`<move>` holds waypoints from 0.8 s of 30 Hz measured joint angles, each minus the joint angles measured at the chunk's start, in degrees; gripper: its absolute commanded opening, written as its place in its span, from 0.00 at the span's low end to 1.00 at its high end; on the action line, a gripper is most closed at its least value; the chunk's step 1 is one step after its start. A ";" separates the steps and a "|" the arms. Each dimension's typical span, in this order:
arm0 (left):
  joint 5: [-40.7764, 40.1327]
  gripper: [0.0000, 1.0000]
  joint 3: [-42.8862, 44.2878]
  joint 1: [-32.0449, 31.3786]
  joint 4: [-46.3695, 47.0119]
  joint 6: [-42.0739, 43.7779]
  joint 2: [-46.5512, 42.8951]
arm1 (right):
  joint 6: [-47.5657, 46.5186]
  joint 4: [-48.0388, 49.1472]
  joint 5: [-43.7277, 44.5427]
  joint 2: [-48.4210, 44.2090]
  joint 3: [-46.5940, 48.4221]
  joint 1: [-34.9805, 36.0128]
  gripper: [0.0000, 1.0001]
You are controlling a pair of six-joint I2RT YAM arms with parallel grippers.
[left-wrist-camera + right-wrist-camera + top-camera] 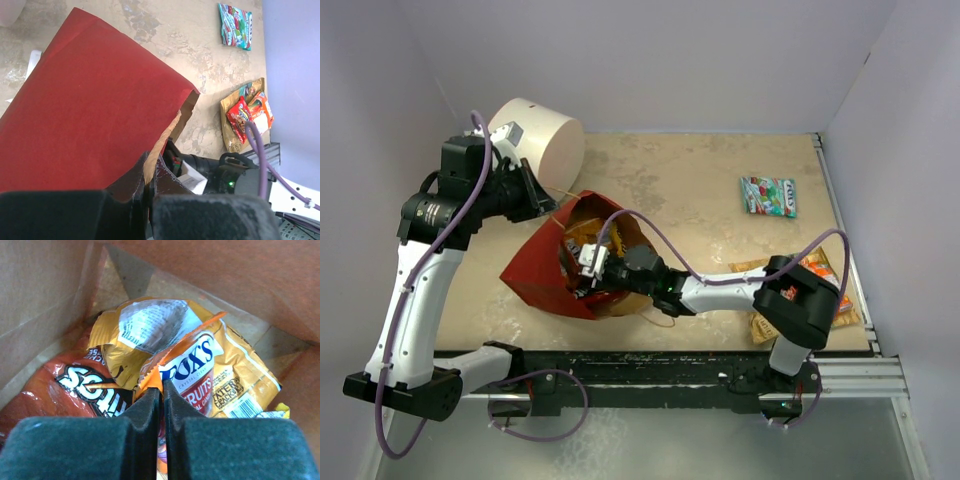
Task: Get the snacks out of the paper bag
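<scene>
Dark foam pads of the right pincer (pixel 161 390) press together on the orange corner of a Fox's packet (pixel 195 365) deep inside the paper bag (pixel 45 300), brown kraft walls closing in on every side. Beneath that packet lies a tan packet (pixel 245 380) of crackers, and to the bag's left wall an orange-red packet (pixel 65 385) sits crumpled against the paper. Seen from above, the paper bag (pixel 535 270) leans tilted on the beige worktop (pixel 670 180), red outside, its mouth turned toward the right arm, which reaches into it up to the wrist. At the bag's far rim the left pincer (pixel 148 182) is clamped on the paper handle, holding the mouth agape. Already out of the bag, a teal-green packet (pixel 769 196) lies flat well to its far right, and a heap of packets (pixel 820 275) in tan, red and orange rests right of the bag beside the right arm's elbow. Just behind the bag's far-left corner stands a white drum (pixel 545 135) on its side.
</scene>
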 measured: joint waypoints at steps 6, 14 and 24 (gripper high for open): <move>0.02 0.00 -0.04 0.00 0.35 0.72 0.02 | 3.89 -2.36 1.97 -4.46 -0.35 -0.02 0.00; 0.20 0.00 -1.42 0.00 2.69 0.90 -0.42 | 7.28 -7.63 2.45 -12.11 -1.88 -0.04 0.00; 0.37 0.00 -2.12 0.00 5.81 1.97 -0.90 | 11.45 -11.39 1.60 -23.54 -6.51 -0.04 0.00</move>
